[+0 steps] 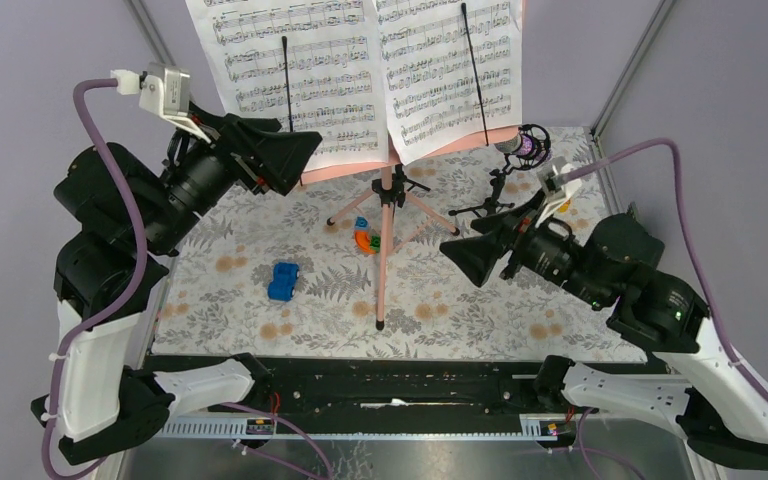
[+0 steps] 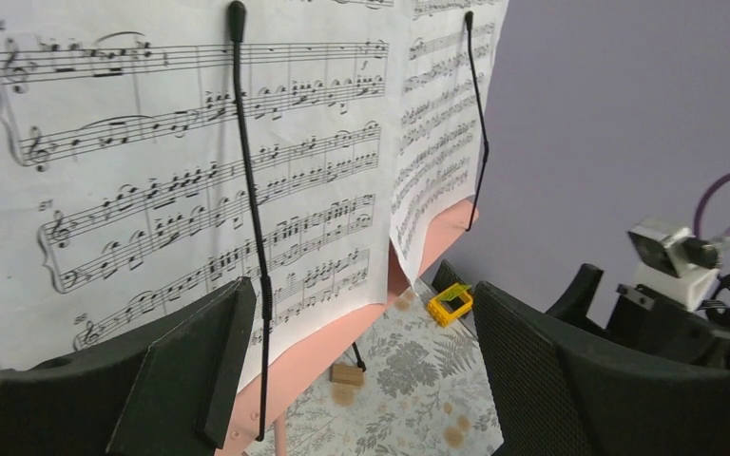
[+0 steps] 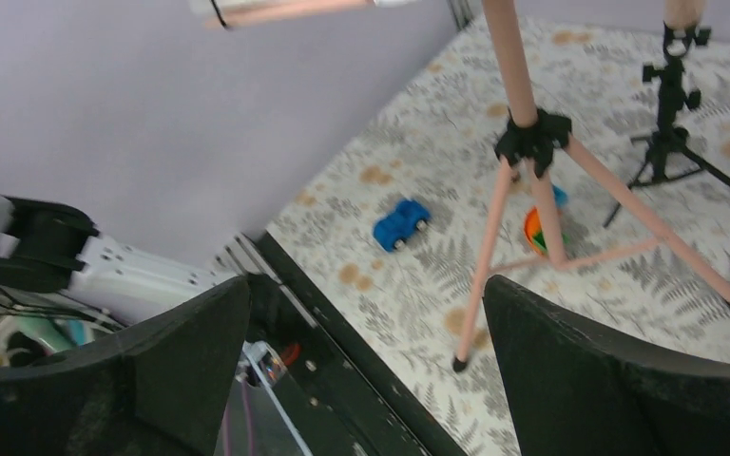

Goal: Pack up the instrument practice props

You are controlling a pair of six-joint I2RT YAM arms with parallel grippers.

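**On the flowered table: music stand upright, both grippers apart**

From above, the pink music stand (image 1: 387, 250) stands on its three legs in the middle of the table (image 1: 240, 300). Two white sheet-music pages (image 1: 360, 70) rest on its rack, each under a thin black wire holder (image 1: 287, 85). The left gripper (image 1: 300, 160) is raised at the lower left corner of the pages, its jaws apart and holding nothing. The right gripper (image 1: 460, 262) hangs to the right of the stand's legs, jaws wide apart and empty. Behind it, the purple glitter microphone (image 1: 528, 145) sits on a small black tripod (image 1: 495, 205). A blue toy car (image 1: 283, 281) lies left of the pole, and orange and green blocks (image 1: 365, 238) lie between the legs.

In the left wrist view, the fingers (image 2: 190, 370) frame the bottom edge of the pages. Whether one of them touches the paper cannot be told. A yellow block (image 2: 452, 304) lies beyond.

In the right wrist view, the pole, the legs and the car show between the spread fingers, well apart from them.
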